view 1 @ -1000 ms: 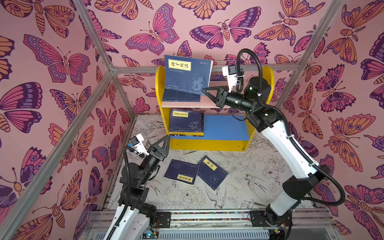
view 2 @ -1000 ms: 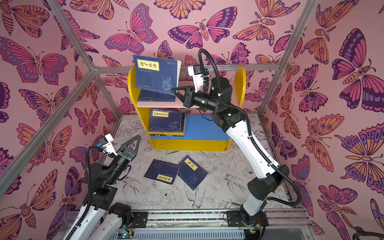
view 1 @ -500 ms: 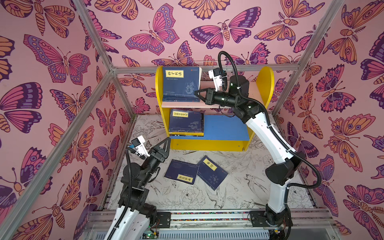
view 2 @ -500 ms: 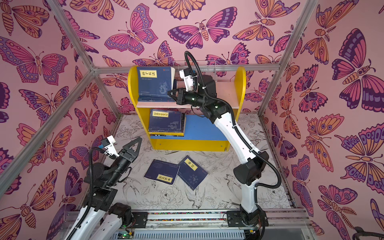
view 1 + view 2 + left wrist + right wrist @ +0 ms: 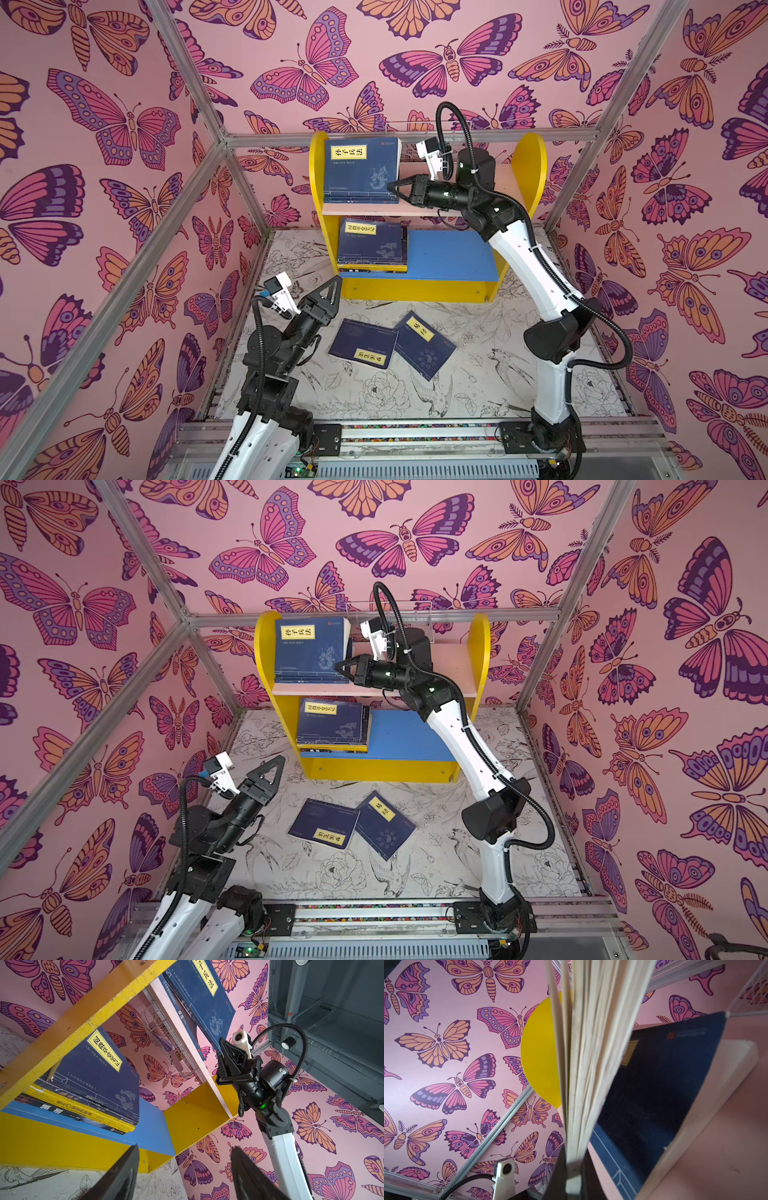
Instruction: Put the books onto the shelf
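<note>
Nearest, at about 8 o'clock on the table, the left end effector (image 5: pixel 328 293) hovered with its jaws released and nothing between them. Just at its 3 o'clock, two thin navy paperbacks with yellow title labels (image 5: pixel 365 344) (image 5: pixel 424 345) lay flat and touching on the pale, flower-sketched table (image 5: pixel 478 374), not yet shelved.

Beyond them, at 12 o'clock, stood the small two-tier shelf with yellow round-topped side panels (image 5: pixel 530 166). A flat stack of paperbacks topped by a navy cover (image 5: pixel 372 245) lay at the 9 o'clock end of its blue lower board (image 5: pixel 453 253).

Farthest, the change: a second before, the large navy paperback with the yellow label (image 5: pixel 361 170) hung tilted above the pale pink upper board (image 5: pixel 509 183); now it stood square against the 9 o'clock side panel, over another navy book there. The right end effector (image 5: pixel 395 188) was clenched on its lower corner at the book's 4 o'clock. I judged the placement nearly complete, with only the release left.
</note>
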Controlling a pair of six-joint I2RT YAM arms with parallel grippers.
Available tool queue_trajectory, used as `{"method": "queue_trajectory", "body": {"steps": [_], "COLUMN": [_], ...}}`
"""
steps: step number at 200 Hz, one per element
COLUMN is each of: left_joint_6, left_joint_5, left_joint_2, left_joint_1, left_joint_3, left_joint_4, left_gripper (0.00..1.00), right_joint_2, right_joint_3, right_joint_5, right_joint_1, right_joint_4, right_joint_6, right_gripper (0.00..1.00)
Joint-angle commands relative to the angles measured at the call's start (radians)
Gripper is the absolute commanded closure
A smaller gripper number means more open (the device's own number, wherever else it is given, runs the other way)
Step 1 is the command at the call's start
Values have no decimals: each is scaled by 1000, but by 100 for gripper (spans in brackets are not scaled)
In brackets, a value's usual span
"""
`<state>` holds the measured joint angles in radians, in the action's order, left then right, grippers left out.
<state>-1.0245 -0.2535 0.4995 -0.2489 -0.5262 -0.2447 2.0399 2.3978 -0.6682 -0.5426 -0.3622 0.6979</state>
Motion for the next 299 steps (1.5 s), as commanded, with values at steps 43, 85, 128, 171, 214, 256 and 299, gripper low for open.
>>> {"method": "queue_trajectory", "body": {"steps": [43,85,128,171,214,256,299], "left_joint_6": [-3,-15,-30,-25,-22,-19,-17], "left_joint_5": [-3,-11,-27,-30,-33,-39,-41], "left_joint_2": [0,27,44,42,47,50,39], "left_joint_1": [1,2,2,2,2,1,2], "left_joint_3": [26,31,32,28,26,31,41], "left_joint_4": [-6,-37,-66,-65,-71,-71,-71], "left_gripper": [28,28,28,29,28,29,29], "right_joint_2": [20,-7,-22,-80,-129,-104,13], "right_joint_3": [59,40,30,7,-27,-32,18], "right_joint_5": [60,107,109,168,382,401,341], "right_joint_1": [-14,-16,-16,-16,-16,1,18], "right_joint_4": [-56,-100,-117,-211,-357,-288,-151], "right_joint_6": [-42,-95,-101,-174,-288,-281,-183], "right_gripper": [56,54,49,43,43,41,41]}}
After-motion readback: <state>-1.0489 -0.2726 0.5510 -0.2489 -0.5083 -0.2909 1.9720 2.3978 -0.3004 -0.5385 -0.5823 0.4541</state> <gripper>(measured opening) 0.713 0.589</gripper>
